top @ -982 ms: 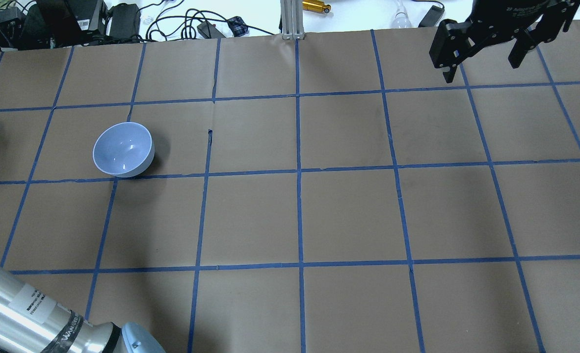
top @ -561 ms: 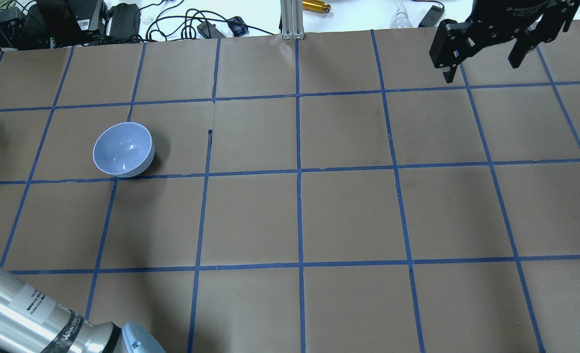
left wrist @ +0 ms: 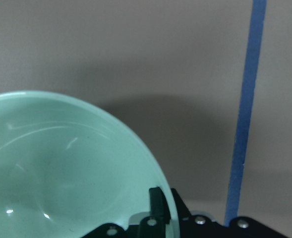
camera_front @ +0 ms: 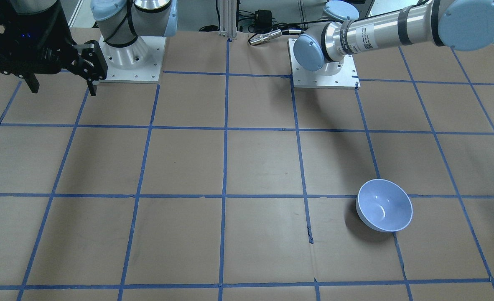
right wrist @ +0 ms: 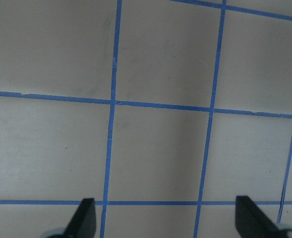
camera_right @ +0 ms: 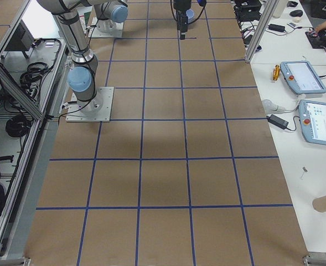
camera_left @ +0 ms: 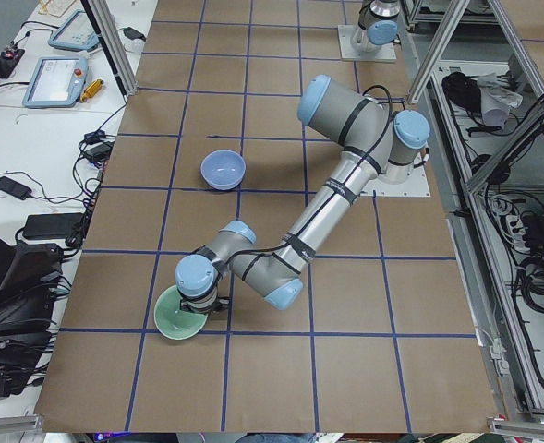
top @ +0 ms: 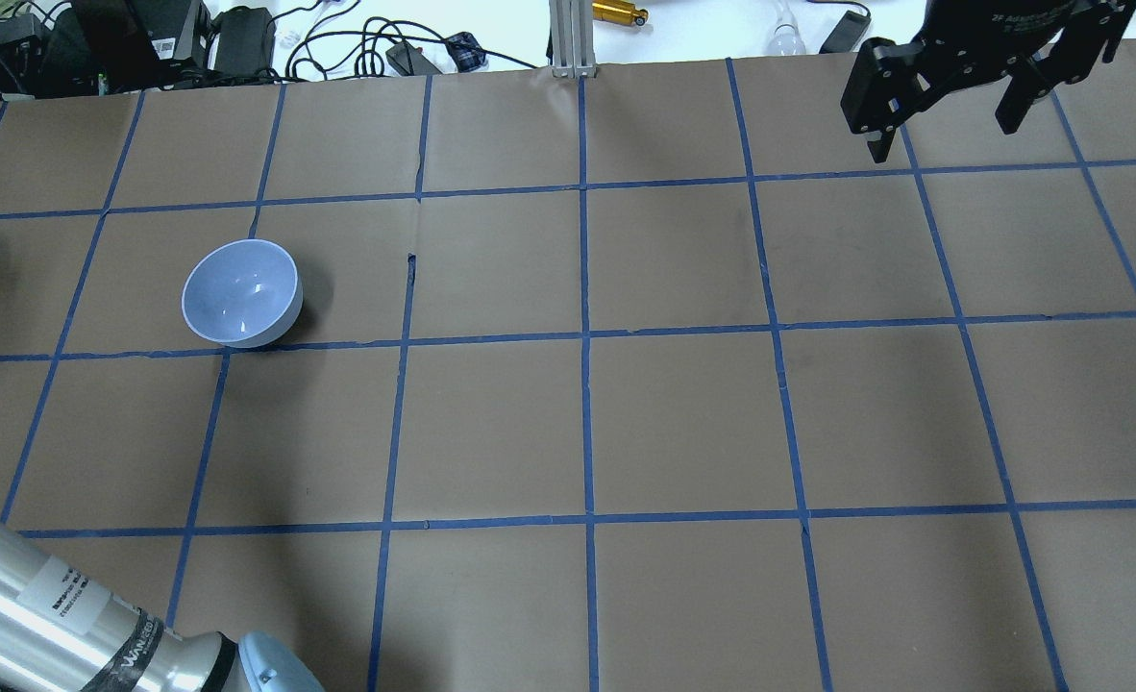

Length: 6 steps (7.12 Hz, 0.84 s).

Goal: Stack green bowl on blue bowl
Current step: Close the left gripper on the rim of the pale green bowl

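Stack not yet made. Glossy round mint-green bowl (camera_left: 179,321) on brown gridded table (top: 683,423), well apart from empty glossy periwinkle-blue bowl (top: 241,293). Left tool (left wrist: 168,215) straddling green rim; clamped. Right tool (top: 943,130) wide, idle. Remaining: lift, carry, nest.

For the green bowl (camera_left: 175,325): round, deep, glossy pale mint, thin light rim, mouth up. Near the left end of the surface (top: 683,423), cut by the overhead view's left edge. Resting or lifted: cannot tell. For the blue bowl (top: 241,293): round, deep, glossy pale periwinkle, thin white rim, plain inside. Upright on the surface, mouth up, near edge at a blue tape line (top: 337,343). Well apart from the green bowl, not stacked.
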### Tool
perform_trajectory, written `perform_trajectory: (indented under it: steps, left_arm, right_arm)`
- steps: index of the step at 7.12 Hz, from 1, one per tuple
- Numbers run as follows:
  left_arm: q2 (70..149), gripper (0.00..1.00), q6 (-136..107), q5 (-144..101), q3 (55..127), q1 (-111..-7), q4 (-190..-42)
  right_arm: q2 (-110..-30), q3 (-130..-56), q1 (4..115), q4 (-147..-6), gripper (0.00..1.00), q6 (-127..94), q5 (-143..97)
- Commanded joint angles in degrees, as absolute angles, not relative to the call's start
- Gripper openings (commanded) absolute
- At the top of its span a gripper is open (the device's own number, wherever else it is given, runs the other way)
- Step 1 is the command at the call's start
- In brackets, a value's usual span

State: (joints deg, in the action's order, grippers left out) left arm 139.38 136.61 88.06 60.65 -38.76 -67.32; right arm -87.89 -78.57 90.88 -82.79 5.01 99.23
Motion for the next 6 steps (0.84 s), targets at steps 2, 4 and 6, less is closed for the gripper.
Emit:
perform_trajectory:
  steps: [2, 4, 6]
  left_arm:
    - [139.0, 0.0, 136.8, 88.1, 60.6, -38.8, -67.3]
    - [138.4, 0.0, 136.6, 88.0, 60.6, -38.8, -67.3]
    - [136.5, 0.0, 136.5, 87.1, 60.9, -39.5, -67.6]
  right_arm:
    - [-87.9, -78.6, 90.9, -82.8, 1.0, 5.0, 99.2]
    - [-87.9, -78.6, 90.9, -82.8, 1.0, 5.0, 99.2]
    - [-87.9, -78.6, 90.9, -82.8, 1.0, 5.0, 99.2]
